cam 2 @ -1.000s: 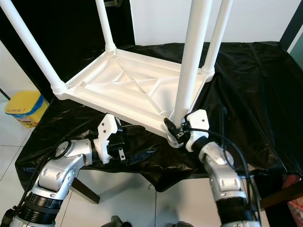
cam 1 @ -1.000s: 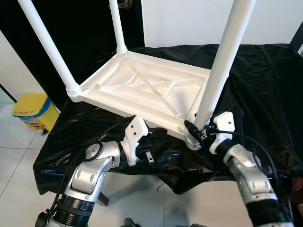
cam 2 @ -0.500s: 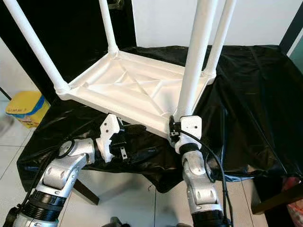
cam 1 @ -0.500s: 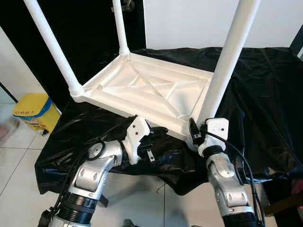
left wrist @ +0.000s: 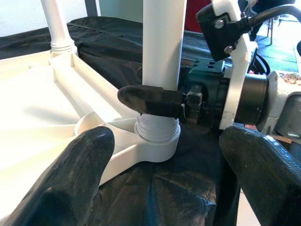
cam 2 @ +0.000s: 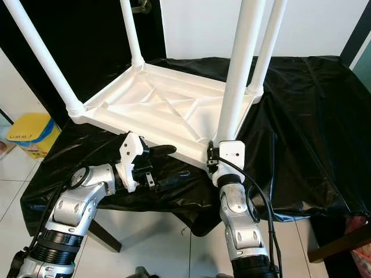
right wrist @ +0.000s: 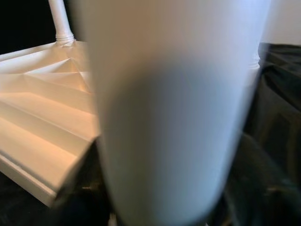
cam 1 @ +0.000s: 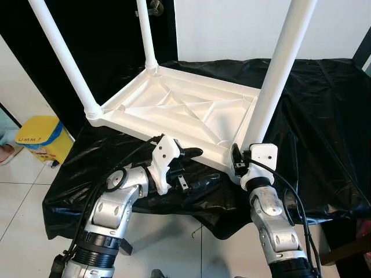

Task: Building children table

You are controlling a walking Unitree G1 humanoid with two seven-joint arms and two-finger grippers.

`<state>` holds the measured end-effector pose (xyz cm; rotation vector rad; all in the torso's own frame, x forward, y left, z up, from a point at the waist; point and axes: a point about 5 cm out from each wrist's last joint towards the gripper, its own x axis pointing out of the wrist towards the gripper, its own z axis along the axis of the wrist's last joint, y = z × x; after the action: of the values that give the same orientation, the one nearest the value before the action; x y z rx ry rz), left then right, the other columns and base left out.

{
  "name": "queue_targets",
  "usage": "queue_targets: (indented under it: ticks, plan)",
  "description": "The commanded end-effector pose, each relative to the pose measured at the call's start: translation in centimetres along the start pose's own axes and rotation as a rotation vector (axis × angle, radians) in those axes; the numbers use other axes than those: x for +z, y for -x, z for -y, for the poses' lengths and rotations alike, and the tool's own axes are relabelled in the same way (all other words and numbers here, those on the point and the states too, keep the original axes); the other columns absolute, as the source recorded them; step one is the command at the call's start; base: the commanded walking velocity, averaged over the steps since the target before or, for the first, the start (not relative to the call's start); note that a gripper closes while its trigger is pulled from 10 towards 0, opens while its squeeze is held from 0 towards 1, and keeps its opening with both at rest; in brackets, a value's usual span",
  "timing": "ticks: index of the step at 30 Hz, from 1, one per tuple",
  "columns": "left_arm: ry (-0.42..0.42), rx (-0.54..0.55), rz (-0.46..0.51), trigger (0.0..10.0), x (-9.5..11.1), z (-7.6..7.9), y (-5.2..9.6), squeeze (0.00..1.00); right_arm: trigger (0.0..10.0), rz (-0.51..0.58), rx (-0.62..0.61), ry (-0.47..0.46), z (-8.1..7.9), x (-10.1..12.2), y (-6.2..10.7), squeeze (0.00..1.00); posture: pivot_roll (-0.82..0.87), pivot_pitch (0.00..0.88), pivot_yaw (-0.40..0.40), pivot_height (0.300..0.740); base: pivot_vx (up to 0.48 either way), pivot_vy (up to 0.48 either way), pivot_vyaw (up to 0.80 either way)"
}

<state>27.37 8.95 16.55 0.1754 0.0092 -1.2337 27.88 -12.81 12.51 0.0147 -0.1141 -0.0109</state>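
— Where's the work? Upside down on the black-covered surface [cam 1: 324, 104]: white plastic tabletop [cam 1: 179, 110], ribbed underside up, four legs standing in the corner sockets, nearest corner lying just inside the surface's front edge.

— And the front leg [cam 1: 278, 75]? Seated in its socket [left wrist: 157, 141] at that near corner, upright, threaded collar visible just above the rim.

— How to expect it to handle? Probably light, hollow moulded plastic; stiff enough, yet smooth and glossy, so likely slippery round the tube. Best taken low on the leg, just above the collar, where a twist would carry straight into the thread and tip the frame least.

— Right gripper [cam 1: 236, 163]? Clamped round the base of that leg; one black finger [left wrist: 150, 101] seen wrapped across the tube just above the collar. Right wrist camera pressed up against the leg, all blurred white.

— Left gripper [cam 1: 194, 168]? Released, fingers spread wide, nothing between them; hovering at the front edge beside the tabletop's near rim, pointed toward the same socket, touching neither leg nor frame as far as can be told.

— Risk? Possibly the whole frame sliding on the slick cover under a twist.
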Motion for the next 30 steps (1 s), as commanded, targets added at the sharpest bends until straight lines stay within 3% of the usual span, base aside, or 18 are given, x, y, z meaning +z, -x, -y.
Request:
queue_targets:
  ticks: [1, 7, 9, 10, 16, 21, 30]
  plan:
    - [-0.014, 0.215, -0.011, 10.0, -0.1, -1.2, 0.1, 0.0, 10.0, 0.008, 0.004, -0.023, 0.5, 0.0, 0.2, 1.0, -0.16, 0.023, 0.051, 0.74, 0.0, 0.0, 0.0]
    - [-0.016, 0.239, -0.007, 10.0, -0.1, -1.5, 0.1, 0.0, 10.0, 0.019, 0.025, -0.018, 1.0, 0.3, 0.0, 1.0, -0.16, 0.028, 0.048, 0.74, 0.0, 0.0, 0.0]
    - [-0.026, 0.255, -0.003, 10.0, 0.0, -1.7, 0.1, 0.0, 10.0, 0.022, 0.05, -0.017, 1.4, 0.4, 0.0, 0.95, -0.16, 0.034, 0.038, 0.74, 0.0, 0.0, 0.0]
    - [-0.031, 0.274, 0.002, 10.0, 0.0, -1.8, 0.2, 0.0, 10.0, 0.031, 0.089, -0.027, 1.7, 0.6, 0.2, 0.0, -0.16, 0.035, 0.035, 0.74, 0.0, 0.0, 0.0]
    - [-0.044, 0.294, 0.006, 10.0, 0.1, -2.0, 0.3, 0.0, 10.0, 0.045, 0.214, -0.019, 2.5, 0.9, 0.4, 0.0, -0.16, 0.036, 0.032, 0.74, 0.0, 0.0, 0.0]
    - [-0.048, 0.23, 0.006, 10.0, 0.3, -1.7, 0.6, 0.0, 10.0, 0.026, 0.373, 0.027, 3.6, 1.0, -0.7, 0.0, -0.15, 0.031, 0.035, 0.74, 0.0, 0.0, 0.0]
    - [-0.059, 0.19, -0.009, 10.0, 0.4, -1.8, 0.7, 0.0, 10.0, -0.051, 0.625, 0.084, 3.4, 0.6, -2.0, 0.0, -0.14, 0.018, 0.044, 0.74, 0.0, 0.0, 0.0]
